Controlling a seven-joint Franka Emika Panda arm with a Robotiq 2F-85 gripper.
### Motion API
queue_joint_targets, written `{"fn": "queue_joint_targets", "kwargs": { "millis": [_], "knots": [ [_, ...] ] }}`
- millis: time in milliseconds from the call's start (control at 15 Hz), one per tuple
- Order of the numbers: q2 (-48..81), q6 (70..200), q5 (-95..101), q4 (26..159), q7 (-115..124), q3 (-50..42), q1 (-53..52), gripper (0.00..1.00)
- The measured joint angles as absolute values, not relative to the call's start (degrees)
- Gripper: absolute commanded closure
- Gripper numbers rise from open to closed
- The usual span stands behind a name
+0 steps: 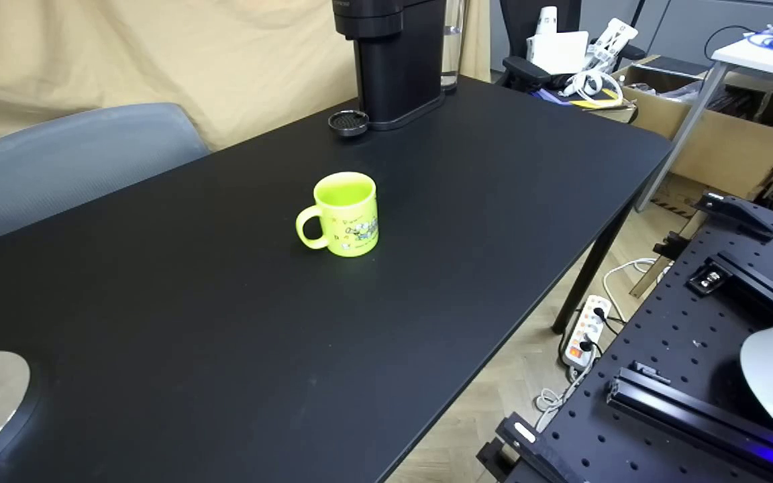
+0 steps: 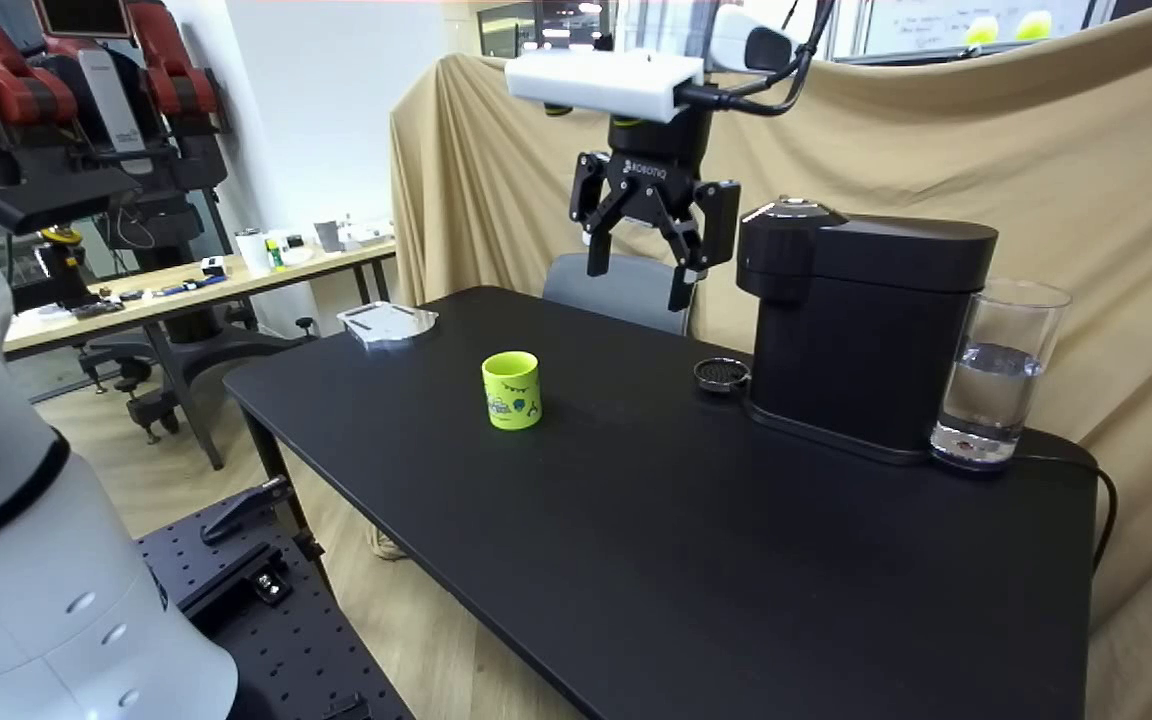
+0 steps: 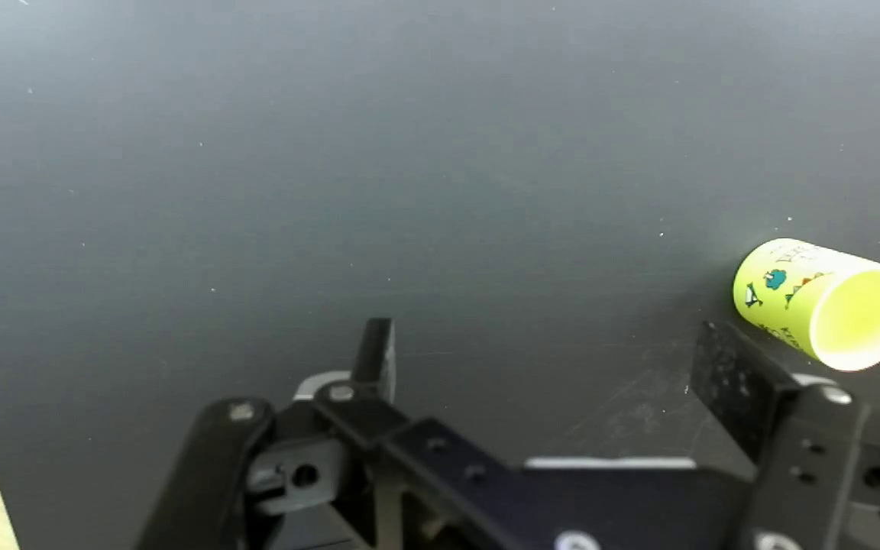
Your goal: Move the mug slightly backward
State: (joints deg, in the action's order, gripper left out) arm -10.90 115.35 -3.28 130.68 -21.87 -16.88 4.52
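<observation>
The yellow-green mug (image 1: 354,227) stands upright on the black table (image 1: 225,335), with its loop handle toward the left of that exterior view. It also stands upright in an exterior view (image 2: 513,393), where the handle is hidden. In the wrist view the mug (image 3: 780,294) lies at the right, beyond the right finger, with its opening showing. My gripper (image 2: 640,276) is open and empty, well above the table. In the wrist view the gripper (image 3: 543,336) has its fingers wide apart with only tabletop between them, and the mug is outside them.
A black coffee machine (image 2: 846,340) with a round drip tray (image 2: 721,374) and a glass of water (image 2: 991,395) stands on the table. A clear plate (image 2: 388,322) lies at the table's far end. A grey chair (image 1: 84,161) stands against the long edge by the curtain (image 1: 158,54).
</observation>
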Motion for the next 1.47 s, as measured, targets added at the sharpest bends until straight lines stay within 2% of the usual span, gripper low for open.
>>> {"fn": "queue_joint_targets", "kwargs": {
  "millis": [933, 1133, 1467],
  "knots": [
    [-10.84, 116.02, -3.22, 131.11, -22.08, -15.7, 5.0, 0.0],
    [-10.63, 122.26, -2.94, 134.45, -22.15, -12.39, 4.61, 0.0],
    [-8.05, 144.96, -3.26, 144.22, -22.61, -5.38, 0.4, 0.0]
  ]
}}
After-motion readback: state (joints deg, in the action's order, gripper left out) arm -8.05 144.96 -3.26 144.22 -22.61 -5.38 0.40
